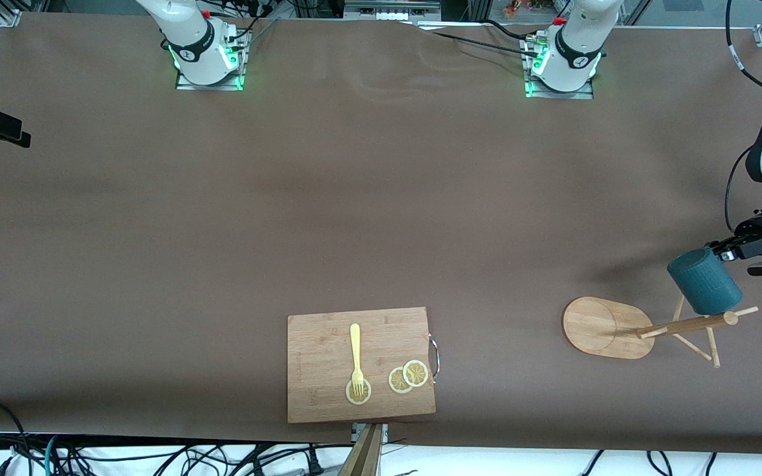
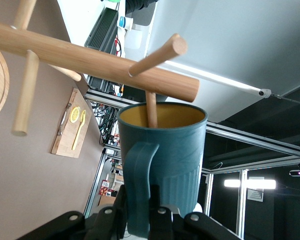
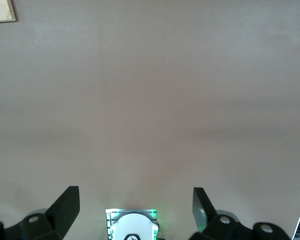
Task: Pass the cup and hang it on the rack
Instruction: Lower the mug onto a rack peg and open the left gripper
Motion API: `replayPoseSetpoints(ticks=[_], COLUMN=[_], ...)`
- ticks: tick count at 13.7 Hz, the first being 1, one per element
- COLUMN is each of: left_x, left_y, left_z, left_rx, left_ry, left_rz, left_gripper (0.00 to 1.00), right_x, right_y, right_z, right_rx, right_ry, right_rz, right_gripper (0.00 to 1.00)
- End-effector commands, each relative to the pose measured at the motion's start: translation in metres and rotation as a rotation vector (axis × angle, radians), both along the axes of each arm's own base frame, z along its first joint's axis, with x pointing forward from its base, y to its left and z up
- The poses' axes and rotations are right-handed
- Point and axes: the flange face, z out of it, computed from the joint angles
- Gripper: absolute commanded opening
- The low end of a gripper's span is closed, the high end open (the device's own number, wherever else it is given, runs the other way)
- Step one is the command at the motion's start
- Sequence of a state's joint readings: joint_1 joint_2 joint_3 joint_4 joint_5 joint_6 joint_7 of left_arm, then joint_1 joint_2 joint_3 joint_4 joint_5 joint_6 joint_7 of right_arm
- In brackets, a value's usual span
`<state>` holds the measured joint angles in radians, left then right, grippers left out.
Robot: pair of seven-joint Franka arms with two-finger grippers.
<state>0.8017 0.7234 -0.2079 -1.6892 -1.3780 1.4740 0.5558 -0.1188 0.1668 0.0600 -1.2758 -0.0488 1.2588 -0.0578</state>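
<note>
The teal cup hangs in the air over the top of the bamboo rack, at the left arm's end of the table. My left gripper is shut on the cup's handle. In the left wrist view the cup shows its yellowish inside, with the rack's post lying across just above its mouth. One thin peg reaches down to the rim. The rack's oval base rests flat on the table. My right gripper is open and holds nothing, high over its own end of the table.
A rectangular bamboo cutting board lies near the table's front edge, with a yellow fork and lemon slices on it. A metal handle sticks out of the board's side toward the rack.
</note>
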Motion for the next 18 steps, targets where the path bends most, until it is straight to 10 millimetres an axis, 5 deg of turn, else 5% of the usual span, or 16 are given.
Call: replayPoseSetpoints(ticks=[1,5,7,8,11,13,15,18], left_x=[0.011,0.012,0.012,0.012,0.011,0.009,0.000,-0.018], left_y=[0.003,0.005,0.004,0.005,0.016,0.021,0.032,0.059], left_z=[-0.004,-0.016,-0.025,-0.026,-0.026,-0.025,-0.026,0.027], left_rx=[-0.031,-0.044,-0.059,-0.061,-0.026,-0.019,0.028,0.243], left_ry=[-0.008,-0.004,0.003,0.006,-0.019,-0.022,-0.022,-0.032], left_rz=[-0.004,0.002,0.009,0.011,0.021,0.025,0.015,-0.092], left_gripper=[0.00,0.03,0.29,0.53,0.56,1.00,1.00,1.00], right_x=[-0.005,-0.005,-0.005,-0.005,-0.005,-0.005,-0.005,-0.005], right_y=[-0.004,-0.004,-0.004,-0.004,-0.004,-0.004,-0.004,-0.004], right_z=[0.002,0.002,0.002,0.002,0.002,0.002,0.002,0.002], right_rx=[0.008,0.008,0.008,0.008,0.008,0.008,0.008,0.008], right_ry=[-0.009,-0.009,-0.009,-0.009,-0.009,-0.009,-0.009,-0.009], right_rz=[0.013,0.013,0.013,0.013,0.013,0.013,0.011,0.011], right_gripper=[1.00,1.00,1.00,1.00,1.00,1.00,1.00,1.00])
